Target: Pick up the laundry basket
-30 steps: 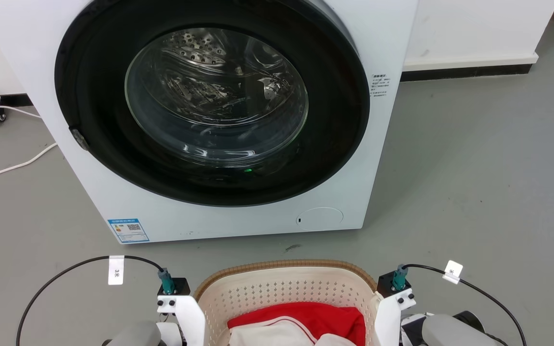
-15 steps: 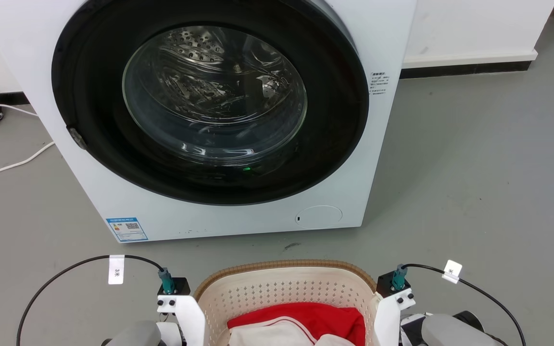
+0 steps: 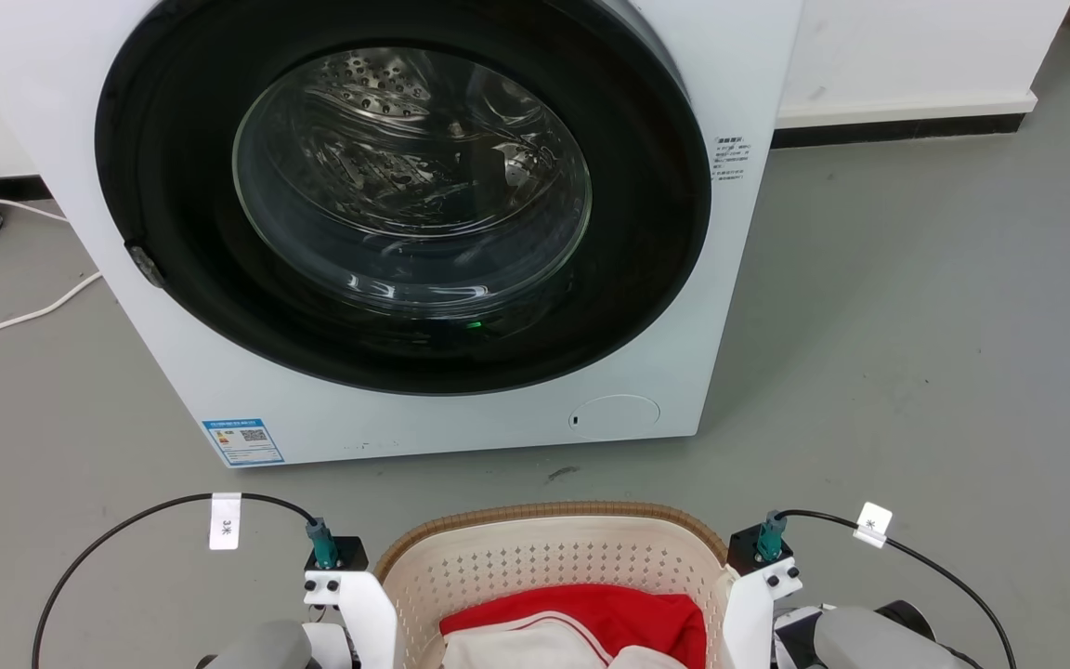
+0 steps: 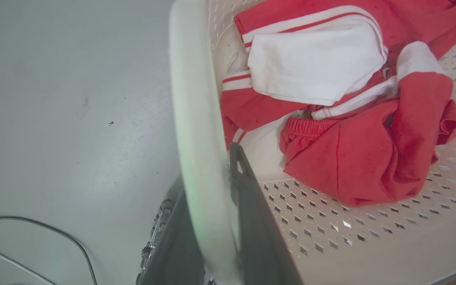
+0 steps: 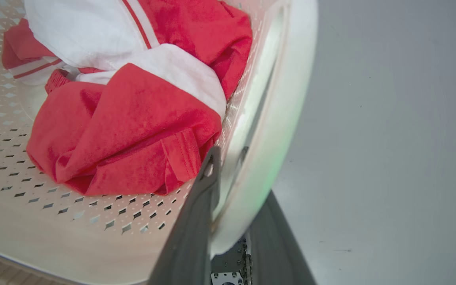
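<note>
The laundry basket [image 3: 554, 514] sits at the bottom middle of the head view, cream and perforated with a brown woven rim. Red and white clothes [image 3: 591, 615] lie inside it. In the left wrist view my left gripper [image 4: 208, 178] is shut on the basket's white side handle [image 4: 192, 99], one dark finger inside the wall and one outside. In the right wrist view my right gripper [image 5: 240, 174] is shut on the opposite white handle [image 5: 279, 118] the same way. Both white wrist mounts [image 3: 349, 595] [image 3: 758, 590] flank the basket.
A white washing machine [image 3: 763, 74] with its round glass door [image 3: 410, 181] shut stands directly ahead of the basket. A white cable [image 3: 15, 321] runs over the grey floor at the left. Open floor [image 3: 916, 353] lies to the right, below a white wall base [image 3: 906, 111].
The washing machine has slid slightly up and left in the head view, while the basket and both wrists hold their place in it: the camera has moved with them. Both grips are unchanged.
</note>
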Motion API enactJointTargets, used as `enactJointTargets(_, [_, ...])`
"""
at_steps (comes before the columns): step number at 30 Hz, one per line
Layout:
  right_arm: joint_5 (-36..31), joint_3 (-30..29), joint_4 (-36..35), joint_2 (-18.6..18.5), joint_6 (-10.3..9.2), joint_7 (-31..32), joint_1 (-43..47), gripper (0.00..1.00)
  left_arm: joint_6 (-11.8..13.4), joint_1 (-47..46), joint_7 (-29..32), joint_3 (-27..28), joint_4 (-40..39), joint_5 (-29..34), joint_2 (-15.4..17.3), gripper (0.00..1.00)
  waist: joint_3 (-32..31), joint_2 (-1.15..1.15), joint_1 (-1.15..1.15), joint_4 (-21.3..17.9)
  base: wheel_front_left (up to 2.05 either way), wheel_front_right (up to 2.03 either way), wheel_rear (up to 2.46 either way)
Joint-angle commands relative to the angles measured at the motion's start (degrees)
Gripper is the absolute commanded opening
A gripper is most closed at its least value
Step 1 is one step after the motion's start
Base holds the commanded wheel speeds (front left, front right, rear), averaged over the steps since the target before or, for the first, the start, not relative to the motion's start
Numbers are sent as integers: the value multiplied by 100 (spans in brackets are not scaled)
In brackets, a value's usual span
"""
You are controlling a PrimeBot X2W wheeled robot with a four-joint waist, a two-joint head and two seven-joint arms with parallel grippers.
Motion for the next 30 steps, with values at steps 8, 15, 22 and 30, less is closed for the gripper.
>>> enactJointTargets(8, [119, 141, -37, 86, 32, -54, -113, 0, -73, -147, -64, -120, -61, -121, -83, 0, 10, 0, 0, 0, 0, 0, 0])
enactJointTargets(15, [204, 216, -30, 81, 32, -56, -134, 0, -74, -166, -86, -201, -43, -194, -78, 0, 28, 0, 0, 1, 0, 0, 0])
enactJointTargets(22, [261, 278, -22, 80, 32, -78, -153, 0, -73, -197, -107, -283, -42, -282, -72, 0, 62, 0, 0, 0, 0, 0, 0])
enactJointTargets(30, [307, 330, -9, 72, 32, -75, -178, 0, -73, -228, -117, -368, -27, -357, -69, 0, 86, 0, 0, 6, 0, 0, 0])
